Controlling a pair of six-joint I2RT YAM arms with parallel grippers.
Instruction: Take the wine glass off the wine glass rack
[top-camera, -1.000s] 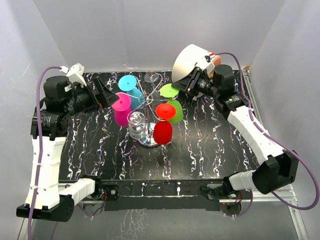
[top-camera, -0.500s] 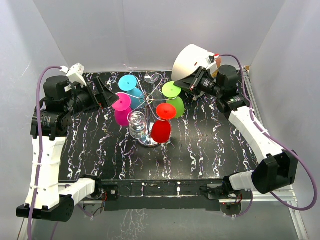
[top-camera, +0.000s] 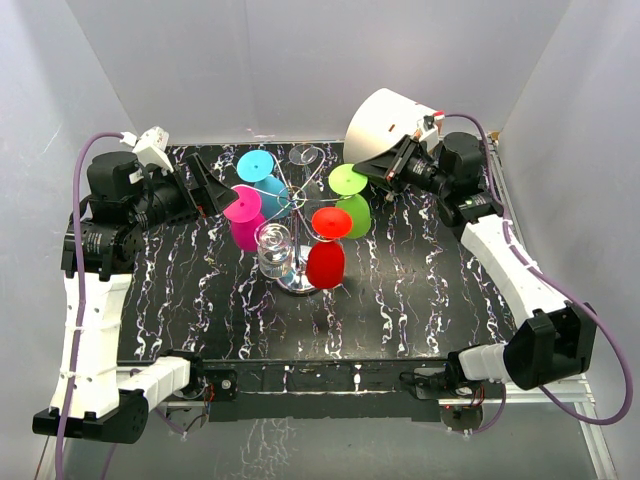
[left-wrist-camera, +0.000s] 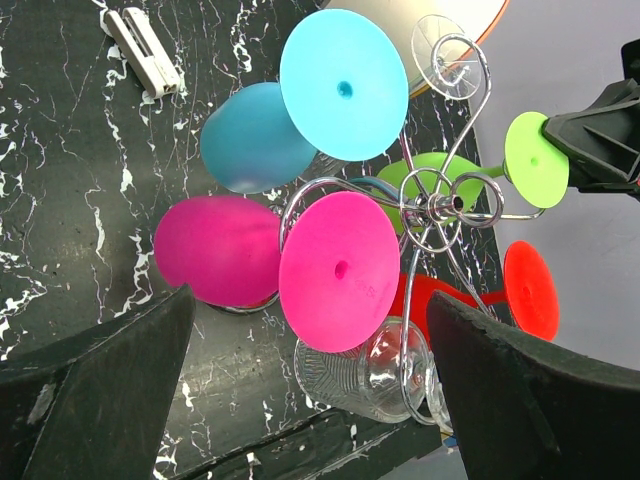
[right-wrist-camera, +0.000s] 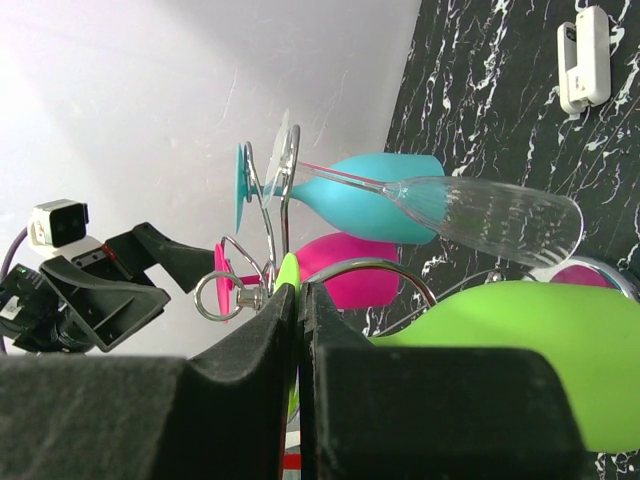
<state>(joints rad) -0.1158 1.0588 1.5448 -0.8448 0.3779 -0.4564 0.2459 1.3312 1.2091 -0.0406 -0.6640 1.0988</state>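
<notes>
While I watch from the overhead view, my left hand (top-camera: 214, 185) hangs over the far-left part of the table (top-camera: 420, 300) with its fingers spread as wide as they go, holding nothing and touching nothing. From its wrist camera the two dark fingers frame the wine glass rack (left-wrist-camera: 437, 205), which stands near the middle of the table, a little toward the far edge, on its shiny round base.

Six glasses hang bowl-down from the rack's curled arms. The pink glass (top-camera: 243, 222) is on the left side, nearest my open hand, and the cyan glass (top-camera: 262, 180) is just beyond it toward the far edge. One clear glass (top-camera: 275, 250) hangs on the near side and a second clear one (top-camera: 305, 155) on the far side. The red glass (top-camera: 325, 262) hangs near-right.

On the right side of the rack is the green wine glass (top-camera: 352, 216), its stem resting in a wire arm. My right hand (right-wrist-camera: 298, 295) is pinched tight on the thin edge of that glass's flat foot, one finger on each face. A white drum (top-camera: 385, 120) sits behind this hand at the far-right corner.
</notes>
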